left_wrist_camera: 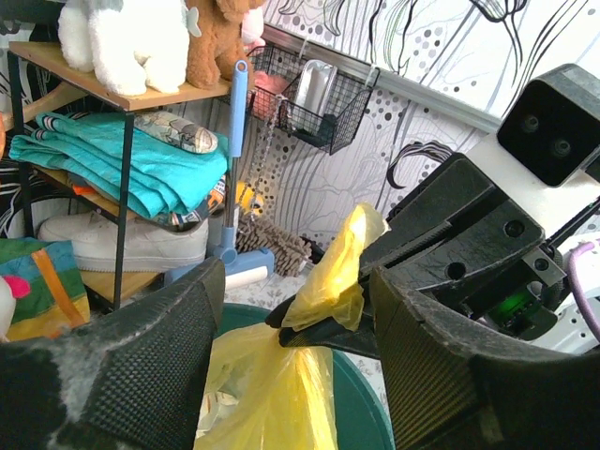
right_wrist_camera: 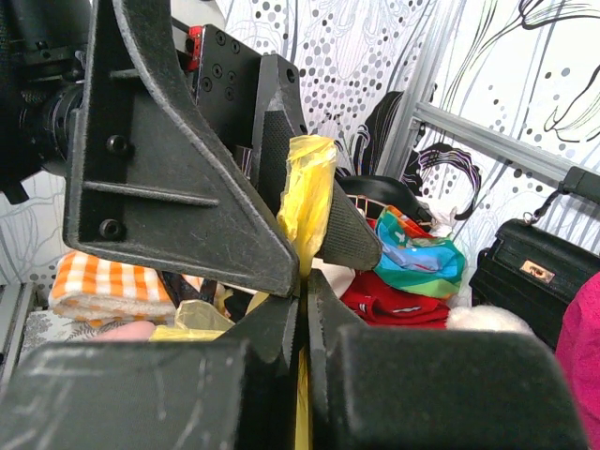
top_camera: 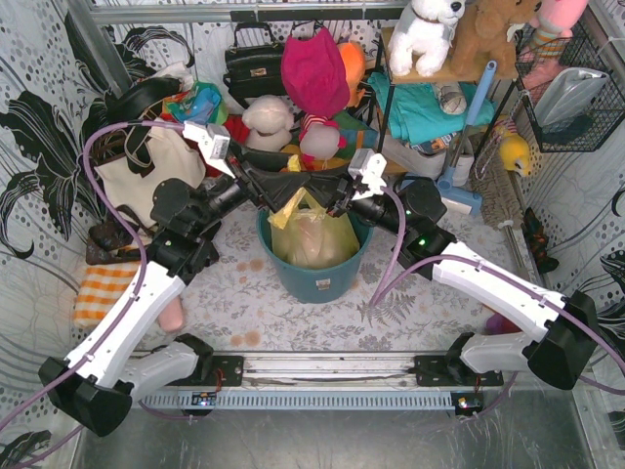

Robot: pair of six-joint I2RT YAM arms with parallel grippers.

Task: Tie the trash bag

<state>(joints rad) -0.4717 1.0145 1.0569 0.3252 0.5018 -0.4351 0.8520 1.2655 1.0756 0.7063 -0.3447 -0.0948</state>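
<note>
On the patterned table (top_camera: 244, 288), centre: round teal bin (top_camera: 327, 278), upright; seated in it, the trash bag (top_camera: 312, 239), thin yellow-green plastic, pale waste showing through its wall; mouth drawn up above the rim into a narrow neck, one loose tail (left_wrist_camera: 339, 267) standing above the pinch.

Arms: left gripper (left_wrist_camera: 295, 347), jaws spread wide to either side of the neck, holding nothing; right gripper (right_wrist_camera: 305, 314), jaws pressed together on the neck of the trash bag, a yellow strip caught between them.

Progress, as judged: gathering done, neck held by one arm only; no knot to be seen on the neck; looping, pulling through and tightening appear to be left.

Views compared: top external gives bin, bag body and both arms meeting over the rim, but the jaws there are too dark and crowded to read; left wrist alone shows the wide gap between its own pads (left_wrist_camera: 141, 375) and the right gripper's tip nipping the plastic; right wrist alone shows the strip between its own closed fingers, the left fingers flanking the tail; whether they touch it, cannot tell.
</note>
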